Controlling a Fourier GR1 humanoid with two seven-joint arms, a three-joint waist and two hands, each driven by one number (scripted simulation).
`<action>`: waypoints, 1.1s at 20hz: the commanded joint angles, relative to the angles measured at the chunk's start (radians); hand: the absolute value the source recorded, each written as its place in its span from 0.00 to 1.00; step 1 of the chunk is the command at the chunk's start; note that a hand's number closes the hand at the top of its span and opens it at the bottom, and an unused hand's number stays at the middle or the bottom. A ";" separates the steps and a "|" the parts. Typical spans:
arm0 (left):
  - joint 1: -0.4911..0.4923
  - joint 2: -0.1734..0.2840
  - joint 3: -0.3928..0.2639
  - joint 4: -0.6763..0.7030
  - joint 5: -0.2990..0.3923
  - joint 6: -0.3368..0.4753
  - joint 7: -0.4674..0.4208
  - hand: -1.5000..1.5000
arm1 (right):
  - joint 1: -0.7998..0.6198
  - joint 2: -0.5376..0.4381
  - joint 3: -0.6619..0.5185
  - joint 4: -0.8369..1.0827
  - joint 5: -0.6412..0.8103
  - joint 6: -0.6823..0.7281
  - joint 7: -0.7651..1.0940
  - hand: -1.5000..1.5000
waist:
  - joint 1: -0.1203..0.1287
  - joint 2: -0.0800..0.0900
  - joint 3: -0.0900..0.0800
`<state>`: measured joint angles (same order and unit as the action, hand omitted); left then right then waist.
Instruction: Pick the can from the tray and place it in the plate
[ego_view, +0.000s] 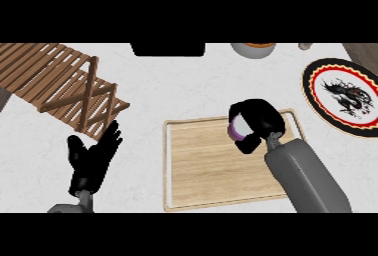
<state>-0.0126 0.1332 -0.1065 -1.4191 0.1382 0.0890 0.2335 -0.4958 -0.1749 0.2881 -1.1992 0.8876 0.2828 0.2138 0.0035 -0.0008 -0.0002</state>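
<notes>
A purple can is gripped by the curled fingers of the right hand over the upper right part of the wooden tray. The black-rimmed plate with a dragon design is seen to the right, apart from the tray. The left hand is held open, fingers up, at the lower left beside a slatted wooden rack.

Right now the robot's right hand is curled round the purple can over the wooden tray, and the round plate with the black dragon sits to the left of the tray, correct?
Not quite. The head view shows the round plate with the black dragon to the right of the wooden tray, not the left. The rest holds: the right hand is curled round the purple can over the tray.
</notes>
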 joint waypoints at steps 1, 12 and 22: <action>-0.009 -0.023 0.008 0.052 -0.006 -0.010 -0.032 0.50 | -0.002 -0.020 -0.024 0.015 0.046 -0.080 -0.079 1.00 | -0.001 0.001 0.000; 0.030 0.001 0.038 -0.001 0.017 -0.020 -0.028 0.50 | 0.410 0.101 0.031 -0.417 0.166 -0.532 0.035 1.00 | -0.029 -0.007 0.000; 0.012 -0.020 0.019 0.022 -0.009 -0.019 -0.029 0.50 | 0.501 0.115 -0.166 -0.676 0.020 -0.630 0.093 1.00 | -0.017 -0.001 0.000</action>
<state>0.0255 0.1263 -0.0864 -1.4205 0.1365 0.0628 0.2043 -0.0349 -0.0720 0.1908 -1.7941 0.9706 -0.3003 0.2965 -0.0125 -0.0032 0.0000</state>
